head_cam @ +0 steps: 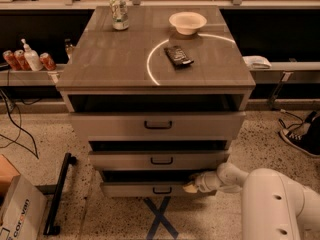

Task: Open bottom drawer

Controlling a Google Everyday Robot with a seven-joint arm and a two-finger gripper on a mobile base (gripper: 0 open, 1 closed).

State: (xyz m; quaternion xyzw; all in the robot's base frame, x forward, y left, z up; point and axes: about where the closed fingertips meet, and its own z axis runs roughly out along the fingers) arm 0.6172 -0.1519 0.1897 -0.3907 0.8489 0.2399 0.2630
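The bottom drawer [135, 189] is the lowest of three grey-beige drawers in the cabinet, with a small black pull handle [162, 190]. It stands slightly pulled out, with a dark gap above its front. My gripper [191, 186] is at the right part of the drawer's front, at its top edge, just right of the handle. The white arm [235, 176] reaches in from the lower right.
The middle drawer [159, 160] and top drawer [158, 125] are above. On the cabinet top [115, 54] are a white bowl [187, 22], a dark packet [178, 56] and a can [119, 12]. A cardboard box [15, 211] and black bar [57, 194] lie left; blue tape cross [159, 218] on the floor.
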